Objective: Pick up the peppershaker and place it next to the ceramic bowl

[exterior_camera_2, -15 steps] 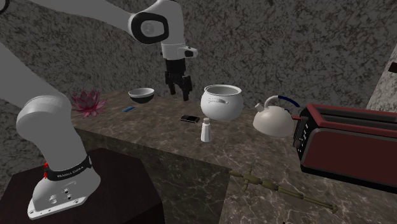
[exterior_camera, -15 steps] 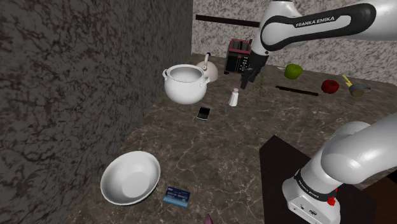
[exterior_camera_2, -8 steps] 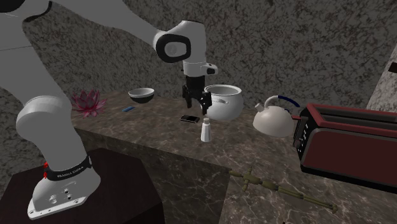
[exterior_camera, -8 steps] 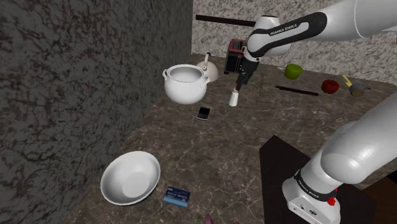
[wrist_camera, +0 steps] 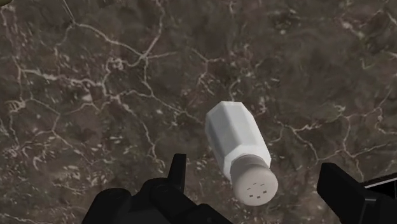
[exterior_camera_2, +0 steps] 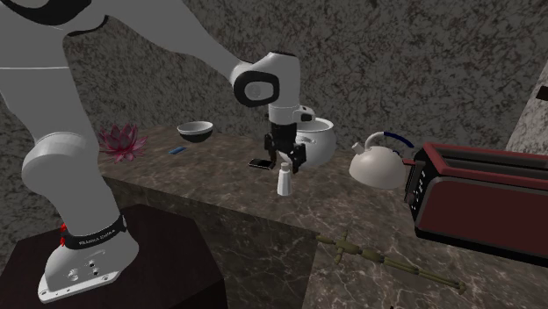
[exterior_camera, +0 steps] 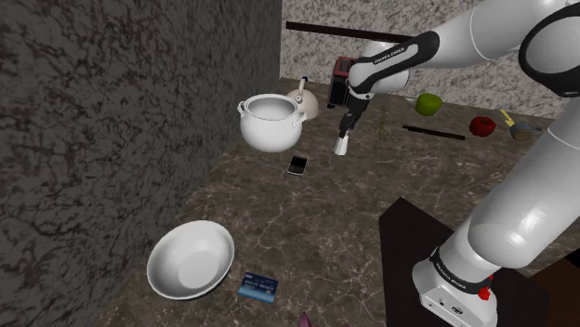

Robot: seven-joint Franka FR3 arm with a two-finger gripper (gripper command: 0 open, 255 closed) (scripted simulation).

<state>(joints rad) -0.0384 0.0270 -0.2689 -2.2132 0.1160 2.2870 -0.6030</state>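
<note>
Straddling the white peppershaker (wrist_camera: 242,149), your jaws stand apart, touching neither side. It sits upright on the surface (exterior_camera: 307,214), not yet lifted. In the shoulder view the white bowl (exterior_camera: 191,260) lies well apart at its seven o'clock. You have yet to grasp, carry and place it.

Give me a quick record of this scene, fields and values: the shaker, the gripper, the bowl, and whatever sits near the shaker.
shaker: white pepper shaker, upright on the dark marbled counter
gripper: gripper open, poised over the shaker's top, not touching it
bowl: white bowl, far from the shaker, at the shoulder view's lower left
nearby: white pot, dark phone
status: shaker not yet grasped
</note>
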